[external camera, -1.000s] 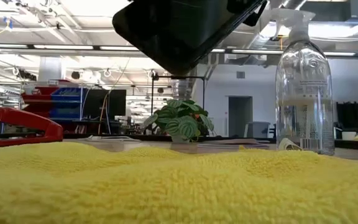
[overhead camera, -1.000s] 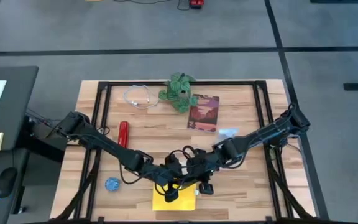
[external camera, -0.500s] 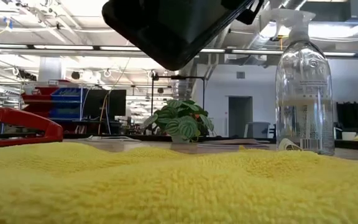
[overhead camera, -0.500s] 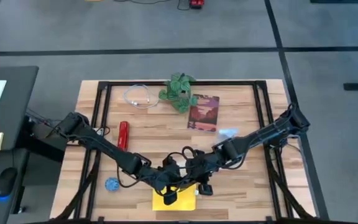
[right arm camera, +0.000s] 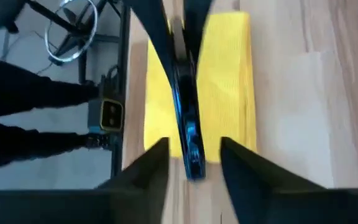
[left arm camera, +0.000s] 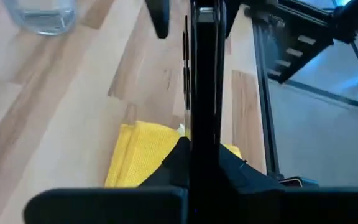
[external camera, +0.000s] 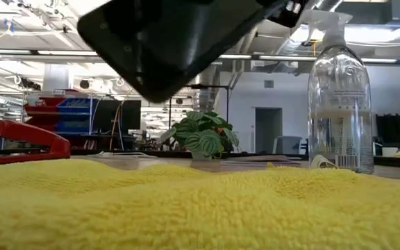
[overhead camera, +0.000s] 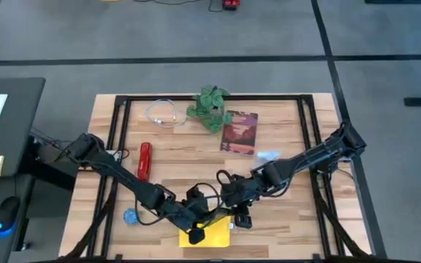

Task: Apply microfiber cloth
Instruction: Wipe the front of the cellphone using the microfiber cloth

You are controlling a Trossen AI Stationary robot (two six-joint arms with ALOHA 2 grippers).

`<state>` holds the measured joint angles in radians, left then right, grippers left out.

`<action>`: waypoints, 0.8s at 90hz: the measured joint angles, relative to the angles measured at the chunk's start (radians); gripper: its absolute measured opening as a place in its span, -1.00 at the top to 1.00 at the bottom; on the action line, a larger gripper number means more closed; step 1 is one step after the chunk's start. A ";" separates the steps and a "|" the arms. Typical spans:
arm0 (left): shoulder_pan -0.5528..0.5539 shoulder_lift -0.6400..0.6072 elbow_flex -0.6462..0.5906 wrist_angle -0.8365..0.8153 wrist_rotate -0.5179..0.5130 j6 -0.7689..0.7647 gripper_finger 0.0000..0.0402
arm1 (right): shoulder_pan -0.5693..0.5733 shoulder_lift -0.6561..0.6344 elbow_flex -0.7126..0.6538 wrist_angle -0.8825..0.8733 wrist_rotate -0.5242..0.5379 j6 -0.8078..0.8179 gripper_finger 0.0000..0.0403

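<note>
**benchbot_42:** Since a second ago the left pincer has slid toward the table's near edge. It took the black smartphone with it, and in the low view the phone now hangs lower and more tilted than before. Looks to me like it's being brought down to the cloth for a wipe, but it isn't touching yet.

**wristcam_fan:** Agreed. The left pincer looks clamped on the phone, which runs edge-on straight out from it in its own wrist view. The right pincer sits just beside it, and its fingers stand apart on either side of the phone's edge with a sliver of gap each side. So it's open and holding nothing, as far as I can tell.

**benchbot_42:** And the cloth itself?

**wristcam_fan:** The microfiber cloth lies flat on the wooden table, directly under both pincers. It's partly hidden by them from above.

**benchbot_42:** Anything in the way?

**wristcam_fan:** Not really. Going by size:
- The dark red book and the potted plant are well beyond the pincers.
- The clear spray bottle stands beyond the right pincer.
- The red stapler is out past the left arm, and the white cable is farther off still.
- The little blue ball is near the left pincer's outer side but clear of the cloth.

The only real crowding is the two pincers so close together over one phone.
</note>
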<state>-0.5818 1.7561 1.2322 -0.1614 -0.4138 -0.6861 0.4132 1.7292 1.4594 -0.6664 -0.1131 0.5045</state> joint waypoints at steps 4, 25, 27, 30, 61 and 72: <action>-0.010 0.000 0.001 0.001 -0.012 -0.008 0.99 | 0.015 0.002 0.000 0.009 0.005 0.000 0.08; -0.042 0.000 0.001 0.007 -0.062 -0.046 0.99 | 0.087 0.012 -0.011 0.095 0.212 0.004 0.02; -0.044 0.000 0.001 0.006 -0.064 -0.049 0.99 | 0.087 0.011 -0.011 0.101 0.215 0.004 0.05; -0.046 0.000 0.001 0.007 -0.064 -0.055 0.99 | 0.085 0.011 -0.010 0.107 0.217 0.005 0.09; -0.053 0.000 0.002 0.008 -0.085 -0.059 0.99 | 0.062 0.011 -0.011 0.152 0.206 -0.044 0.86; -0.054 0.000 0.002 0.016 -0.090 -0.057 0.99 | 0.059 0.011 -0.003 0.151 0.204 -0.047 0.89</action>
<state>-0.6357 1.7561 1.2339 -0.1452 -0.5041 -0.7431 0.4722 1.7405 1.4562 -0.5150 0.0904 0.4578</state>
